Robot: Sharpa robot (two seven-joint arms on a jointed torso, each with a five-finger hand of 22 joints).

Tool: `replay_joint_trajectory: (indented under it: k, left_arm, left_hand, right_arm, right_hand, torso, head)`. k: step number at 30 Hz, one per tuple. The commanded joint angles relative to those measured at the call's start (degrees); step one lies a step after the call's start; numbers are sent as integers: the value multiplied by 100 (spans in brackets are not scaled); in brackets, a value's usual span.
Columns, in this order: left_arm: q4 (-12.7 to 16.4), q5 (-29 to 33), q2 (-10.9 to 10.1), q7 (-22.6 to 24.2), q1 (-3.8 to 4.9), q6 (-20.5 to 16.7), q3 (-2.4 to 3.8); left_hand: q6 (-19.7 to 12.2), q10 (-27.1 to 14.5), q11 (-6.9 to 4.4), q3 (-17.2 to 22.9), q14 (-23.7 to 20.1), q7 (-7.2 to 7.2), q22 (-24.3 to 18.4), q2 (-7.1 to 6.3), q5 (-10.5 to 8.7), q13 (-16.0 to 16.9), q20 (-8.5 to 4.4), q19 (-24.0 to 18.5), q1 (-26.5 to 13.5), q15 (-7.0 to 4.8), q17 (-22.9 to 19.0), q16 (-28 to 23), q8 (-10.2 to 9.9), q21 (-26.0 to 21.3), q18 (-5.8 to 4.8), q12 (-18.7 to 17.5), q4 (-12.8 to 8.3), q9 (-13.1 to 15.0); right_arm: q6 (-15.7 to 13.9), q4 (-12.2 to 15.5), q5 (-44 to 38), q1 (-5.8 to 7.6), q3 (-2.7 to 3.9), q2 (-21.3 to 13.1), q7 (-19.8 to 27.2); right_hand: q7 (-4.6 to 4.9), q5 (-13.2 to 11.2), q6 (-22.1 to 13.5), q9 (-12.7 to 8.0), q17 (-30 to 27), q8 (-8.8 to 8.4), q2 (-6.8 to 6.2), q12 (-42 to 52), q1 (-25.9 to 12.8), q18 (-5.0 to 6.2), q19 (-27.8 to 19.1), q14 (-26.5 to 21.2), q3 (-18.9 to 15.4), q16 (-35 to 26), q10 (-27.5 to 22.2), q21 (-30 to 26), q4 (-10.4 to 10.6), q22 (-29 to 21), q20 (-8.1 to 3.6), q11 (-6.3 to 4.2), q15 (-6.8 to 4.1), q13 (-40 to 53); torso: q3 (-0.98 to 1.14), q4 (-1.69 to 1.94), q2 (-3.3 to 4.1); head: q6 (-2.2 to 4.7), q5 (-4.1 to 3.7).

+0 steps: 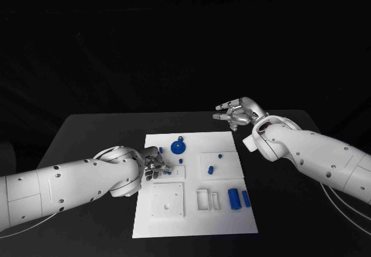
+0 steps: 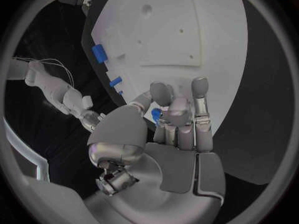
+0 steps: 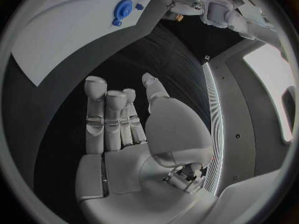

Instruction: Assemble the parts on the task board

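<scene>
The white task board (image 1: 197,225) lies on the black surface (image 1: 93,134). The left hand (image 1: 153,163) is held above the board's left part, pinching a small blue part (image 2: 156,114). The right hand (image 1: 238,113) hangs past the board's far right corner, fingers apart, holding nothing.

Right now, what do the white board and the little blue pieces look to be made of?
Board: probably matte white plastic, since it shows flat, glare-free surfaces and cut-out recesses. Blue parts, like the round one: likely moulded plastic, with even colour and a slight sheen. I can't be certain.
</scene>
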Motion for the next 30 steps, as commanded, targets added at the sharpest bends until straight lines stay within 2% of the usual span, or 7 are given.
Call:
replay_joint_trajectory:
  k: [1, 6, 21, 30]
  left_arm:
    - [40, 89, -23, 118, -2, -487, 4]
    - [68, 131, -50, 102, -6, -522, 4]
    - [64, 213, 2, 14, -11, -205, 4]
    - [56, 198, 31, -51, -12, -120, 3]
  left_hand:
    - [2019, 240, -49, 70, 18, -881, 105, 67, 22, 9, 0, 27, -4, 9, -1, 16, 41, -6, 22, 25, -20, 1205]
    - [2016, 240, -50, 89, 20, -881, 105, 63, 17, 11, 1, 26, -9, 9, 4, 19, 40, -2, 22, 29, -13, 1207]
    - [2011, 239, -47, 97, 12, -879, 104, 53, -2, 9, 1, 12, -1, 14, -5, 14, 34, -5, 16, 24, -11, 1203]
    - [2001, 240, -44, 95, -1, -874, 104, 50, -33, 3, 2, 2, 22, 18, -32, -2, 26, -4, 11, 11, -6, 1196]
  right_arm:
    - [65, 9, 6, -6, 3, -5, 63]
    - [67, 20, 6, -8, 3, -13, 61]
    - [78, 25, 8, -19, 3, -12, 59]
    - [81, 21, 9, -26, 3, -13, 58]
  right_hand:
    - [3, 27, 28, 5, -6, -7, 32, 21, -26, 84, 35, -32, 5, 13, -45, -8, -2, 331, -11, 10, 11, -4]
    - [3, 28, 30, 5, -4, -8, 27, 26, -34, 83, 37, -31, 8, 15, -44, -12, 13, 331, -13, 10, 11, -3]
    - [3, 28, 30, 5, -4, -8, 27, 26, -34, 83, 37, -31, 8, 15, -44, -12, 13, 331, -13, 10, 11, -3]
    - [3, 28, 30, 5, -4, -8, 27, 26, -34, 83, 37, -31, 8, 15, -44, -12, 13, 331, -13, 10, 11, -3]
  torso:
    - [3, 3, -1]
    - [7, 5, 0]
    - [12, -1, -2]
    - [9, 2, 0]
  head:
    - [-5, 0]
    - [-10, -5]
    - [-28, -8]
    - [-35, -16]
